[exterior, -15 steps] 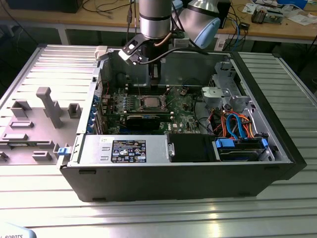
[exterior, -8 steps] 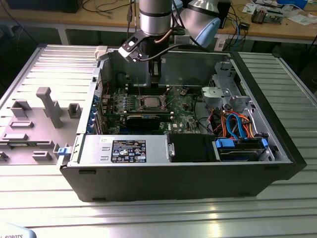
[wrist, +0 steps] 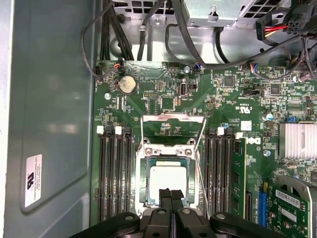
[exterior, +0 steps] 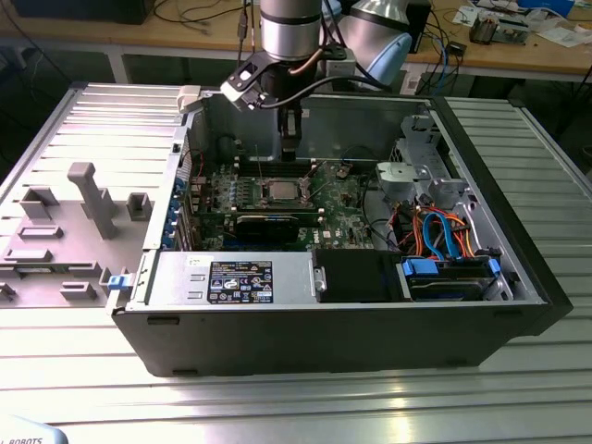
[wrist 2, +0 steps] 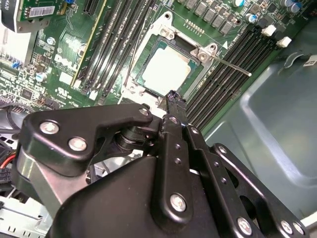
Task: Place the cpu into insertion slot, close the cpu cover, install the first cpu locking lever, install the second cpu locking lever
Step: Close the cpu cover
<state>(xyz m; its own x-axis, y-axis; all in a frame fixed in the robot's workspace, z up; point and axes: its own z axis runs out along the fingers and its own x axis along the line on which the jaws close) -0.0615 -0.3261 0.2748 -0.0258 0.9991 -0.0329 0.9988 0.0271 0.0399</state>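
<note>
Tool (wrist: 171, 194) fingers are pressed together and grip nothing. The tips hover at the edge of the insertion slot (wrist: 140, 191). The cpu (wrist: 168, 179) sits in the slot on the green motherboard (wrist: 163, 94), with the cpu cover (wrist: 166, 150) standing open beside it. A thin lever rod (wrist 2: 230, 65) angles out over the memory slots (wrist 2: 233, 74).

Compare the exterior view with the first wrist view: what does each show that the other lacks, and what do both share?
Exterior view: the grey fixture tray beside the computer case and the labelled power supply. First wrist view: a white label on the case's inner wall. Both: the cpu seated in the insertion slot on the green motherboard, with the gripper near it.
</note>
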